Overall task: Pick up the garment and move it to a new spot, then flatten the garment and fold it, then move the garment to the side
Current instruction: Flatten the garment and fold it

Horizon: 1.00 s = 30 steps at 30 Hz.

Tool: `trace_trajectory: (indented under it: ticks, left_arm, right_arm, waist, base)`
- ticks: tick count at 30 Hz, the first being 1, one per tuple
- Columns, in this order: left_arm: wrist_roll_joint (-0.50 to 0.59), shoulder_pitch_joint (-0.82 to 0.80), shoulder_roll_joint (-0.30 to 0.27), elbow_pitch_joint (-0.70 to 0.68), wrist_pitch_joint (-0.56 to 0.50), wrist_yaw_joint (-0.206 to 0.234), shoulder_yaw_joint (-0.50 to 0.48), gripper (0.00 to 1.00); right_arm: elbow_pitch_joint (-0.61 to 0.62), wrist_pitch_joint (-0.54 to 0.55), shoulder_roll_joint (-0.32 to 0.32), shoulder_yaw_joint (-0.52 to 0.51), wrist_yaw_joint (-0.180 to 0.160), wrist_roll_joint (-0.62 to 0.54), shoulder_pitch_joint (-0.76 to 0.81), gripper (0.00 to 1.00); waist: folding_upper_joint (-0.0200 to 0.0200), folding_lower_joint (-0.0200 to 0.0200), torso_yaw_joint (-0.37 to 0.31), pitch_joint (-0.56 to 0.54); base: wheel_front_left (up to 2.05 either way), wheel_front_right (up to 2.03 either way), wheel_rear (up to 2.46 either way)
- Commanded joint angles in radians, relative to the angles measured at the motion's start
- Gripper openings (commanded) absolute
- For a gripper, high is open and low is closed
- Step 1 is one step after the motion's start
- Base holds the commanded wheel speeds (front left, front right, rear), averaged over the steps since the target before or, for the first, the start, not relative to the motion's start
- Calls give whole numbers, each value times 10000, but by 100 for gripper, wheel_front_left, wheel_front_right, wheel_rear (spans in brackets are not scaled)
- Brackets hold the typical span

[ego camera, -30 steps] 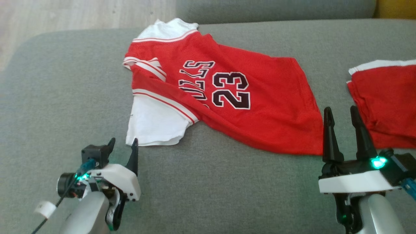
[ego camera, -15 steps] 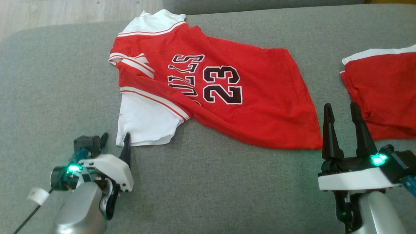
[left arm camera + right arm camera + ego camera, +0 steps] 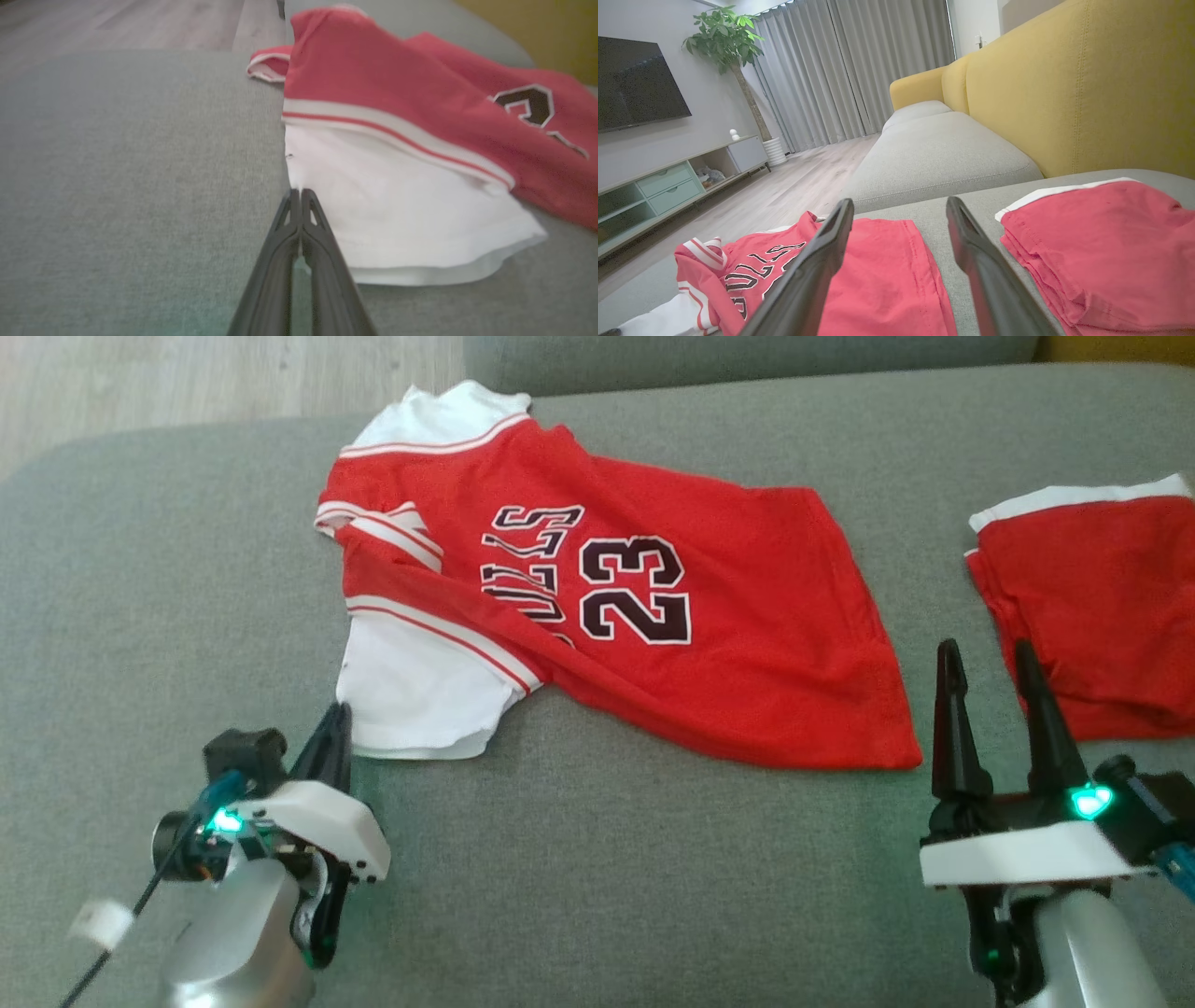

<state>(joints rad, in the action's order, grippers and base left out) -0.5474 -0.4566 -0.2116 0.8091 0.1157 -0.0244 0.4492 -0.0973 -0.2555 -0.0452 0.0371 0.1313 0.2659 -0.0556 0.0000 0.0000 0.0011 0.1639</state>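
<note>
The garment (image 3: 747, 644) is a red jersey with white sleeves and a black "23", spread crumpled on the grey sofa seat (image 3: 579, 877). My left gripper (image 3: 338, 711) is at the near left corner of the white sleeve (image 3: 420, 691), fingers pressed together. In the left wrist view the left gripper (image 3: 299, 191) pinches the sleeve's (image 3: 397, 214) left edge, where the cloth puckers. My right gripper (image 3: 986, 649) stands open just off the jersey's near right hem corner, nothing between its fingers. In the right wrist view the right gripper (image 3: 900, 203) looks over the jersey (image 3: 878, 261).
A second red garment (image 3: 1092, 616) with a white band lies folded on the seat to the right, close to my right gripper, also in the right wrist view (image 3: 1092, 233). A yellow backrest (image 3: 1087, 84) rises behind. Wooden floor (image 3: 187, 373) lies beyond the seat's left edge.
My left gripper has gone from open to shut at the white sleeve's edge. The right gripper has stayed open and moved a little. The head view has shifted slightly.
</note>
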Motion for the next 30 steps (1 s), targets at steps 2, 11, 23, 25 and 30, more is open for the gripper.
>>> trace_trajectory:
  ticks: [2, 11, 23, 25, 30]
  left_arm:
    - [-167, -113, -213, -548, 488, 145, -507, 0]
    - [-160, 908, -249, -3177, 1261, 851, -934, 0]
    - [0, 1535, -503, -5433, 788, 1377, -750, 0]
    - [18, 1580, -567, -5618, 675, 1418, -716, 0]
    - [33, 1634, -669, -5945, 491, 1483, -653, 0]
  right_arm:
    - [172, -63, -50, 177, -6, 131, -22, 100]
    - [-989, -63, -50, 131, -6, 64, 436, 100]
    - [-3921, 283, -50, 42, -6, 1110, -566, 100]
    - [-4211, 233, -50, 181, -6, 1461, -808, 100]
    - [-5088, 144, -50, 214, -6, 1635, -1290, 100]
  waist:
    - [0, 0, 4, -167]
    - [0, 0, 67, -386]
    - [0, 0, 408, -226]
    - [0, 0, 443, -160]
    - [0, 0, 543, -33]
  base:
    - [0, 0, 0]
    - [0, 0, 0]
    - [0, 0, 0]
    - [0, 0, 0]
    - [0, 0, 0]
